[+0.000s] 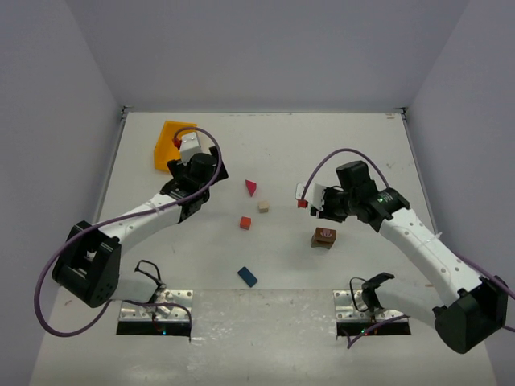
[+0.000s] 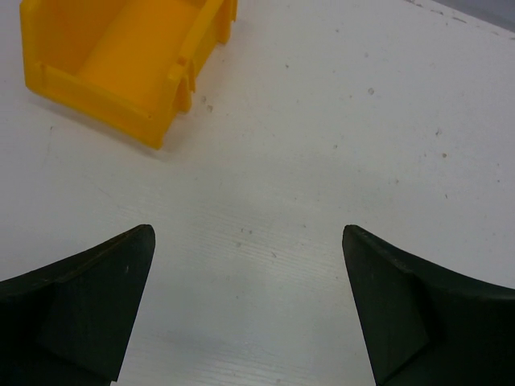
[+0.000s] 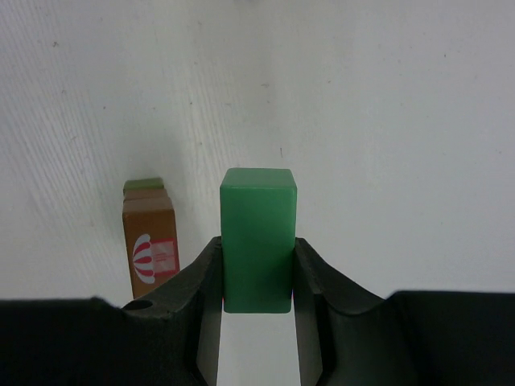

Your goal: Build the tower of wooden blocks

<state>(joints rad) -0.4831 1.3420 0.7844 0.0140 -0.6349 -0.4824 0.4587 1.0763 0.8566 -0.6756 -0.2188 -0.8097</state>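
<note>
Bright, even light from above; faint soft shadows on the white worktop [image 1: 282,145]; close fingers [image 2: 80,305] slightly blurred.

right gripper [image 3: 257,269] clamps green block [image 3: 257,237] | brown block [image 3: 150,245] on right side of table

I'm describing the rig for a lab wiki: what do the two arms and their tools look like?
The left arm and right arm have white links between bulky black joints and black bases. A purple cable loops along each. The left tool and right tool end in broad matte black fingers tapering to blunt tips; no markings show on them.
</note>
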